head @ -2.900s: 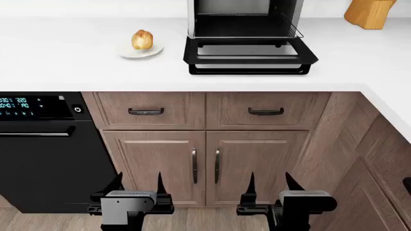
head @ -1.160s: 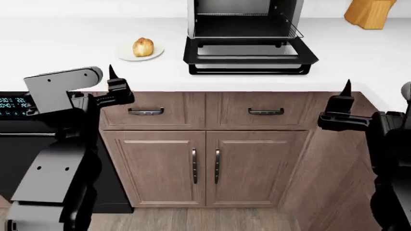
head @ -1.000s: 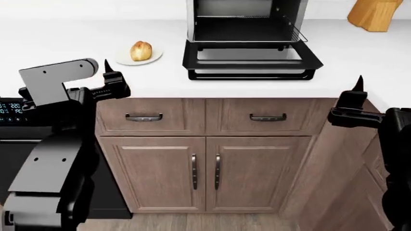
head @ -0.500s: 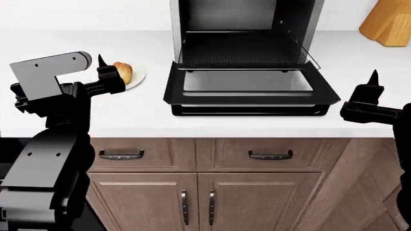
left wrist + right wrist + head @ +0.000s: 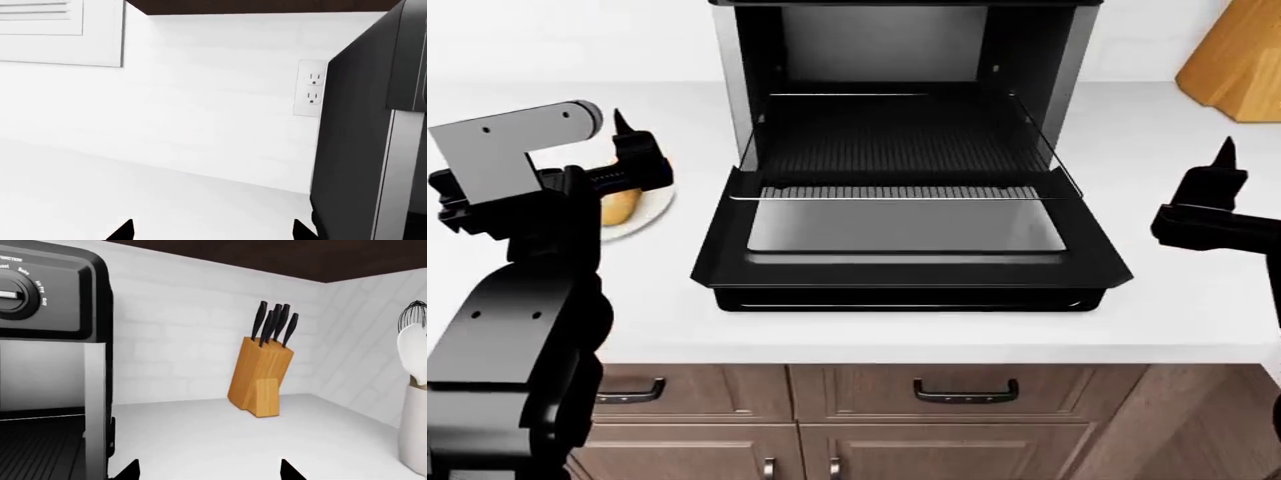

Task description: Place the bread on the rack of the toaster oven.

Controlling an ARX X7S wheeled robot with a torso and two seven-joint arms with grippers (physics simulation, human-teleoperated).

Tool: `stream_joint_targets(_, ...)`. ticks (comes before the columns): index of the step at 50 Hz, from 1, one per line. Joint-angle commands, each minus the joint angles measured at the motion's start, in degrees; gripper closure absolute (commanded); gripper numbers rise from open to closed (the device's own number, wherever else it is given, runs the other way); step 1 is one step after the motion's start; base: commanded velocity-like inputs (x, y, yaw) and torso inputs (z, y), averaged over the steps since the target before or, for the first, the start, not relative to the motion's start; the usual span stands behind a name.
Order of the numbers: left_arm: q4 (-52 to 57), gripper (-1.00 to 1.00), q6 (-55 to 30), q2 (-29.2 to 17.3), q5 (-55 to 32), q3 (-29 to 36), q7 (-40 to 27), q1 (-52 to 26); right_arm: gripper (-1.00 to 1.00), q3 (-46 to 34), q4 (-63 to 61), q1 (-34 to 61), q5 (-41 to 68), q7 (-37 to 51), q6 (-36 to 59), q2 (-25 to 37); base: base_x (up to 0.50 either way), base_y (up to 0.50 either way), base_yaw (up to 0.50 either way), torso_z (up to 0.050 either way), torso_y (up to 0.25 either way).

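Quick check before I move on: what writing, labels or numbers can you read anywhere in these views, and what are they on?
"Bake": on the black control panel of the boxy silver toaster oven, by its round dial, right wrist view.
Other dial words there: cut off or too small to read.
White wall outlet: no text.
Wooden knife block: no text.
Head view: no text.

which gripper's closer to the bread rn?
Left. The left gripper hangs right beside the bread on its plate; the right gripper is across the toaster oven, far side.
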Motion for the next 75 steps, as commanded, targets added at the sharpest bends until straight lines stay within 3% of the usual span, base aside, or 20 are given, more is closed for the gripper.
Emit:
stream_joint_targets(1, -0.8, -1.0, 0.19, -0.64, 0.37, 0.04, -0.58, -0.43, -1.0, 0.83, -0.01, 0.44, 4.73, 3.63, 0.86, 1.58, 0.0, 0.0, 0.0, 0.0, 0.0)
stream_joint_targets(6, -1.11, -1.0, -0.58, -1.09, 0.66, 0.46, -0.87, -1.21, -1.0, 2.05, 0.41, 0.45, 9.52, 6.82, 0.84, 2.41, 0.0, 0.0, 0.0, 0.0, 0.0)
stream_joint_targets(16, -7.58, -1.0, -16.27, -4.06, 0.55, 3.42, -0.59, -13.24, -1.0, 3.63, 0.93, 0.02, 15.55, 10.83, 0.56, 3.51, 0.0, 0.0, 0.0, 0.0, 0.0)
stream_joint_targets(29, -30.6, -1.0, -17.32, -5.05, 2.06, 8.24, 3.18, -26.67, -1.0, 4.58, 1.29, -0.67, 18.51, 12.8, -0.21, 3.96, 0.0, 0.0, 0.0, 0.0, 0.0)
stream_joint_targets(38, -37.66, -1.0, -23.56, -5.16, 0.21, 9.95, 7.14, -31.32, -1.0, 4.85, 1.6, -1.33, 19.5, 13.45, -0.91, 4.12, 0.0, 0.0, 0.0, 0.0, 0.0)
stream_joint_targets(53, -53.34, -1.0, -21.83, -4.88, 1.37, 13.39, 10.55, -38.78, -1.0, 4.98, 2.1, -0.71, 21.39, 14.73, -0.56, 4.72, 0.0, 0.0, 0.0, 0.0, 0.0)
stream_joint_targets(75, -70.43, -1.0, -13.41, -3.37, 2.99, 15.38, 12.42, -43.27, -1.0, 6.39, 1.83, -1.86, 24.38, 16.8, -1.03, 5.46, 0.0, 0.0, 0.0, 0.0, 0.0)
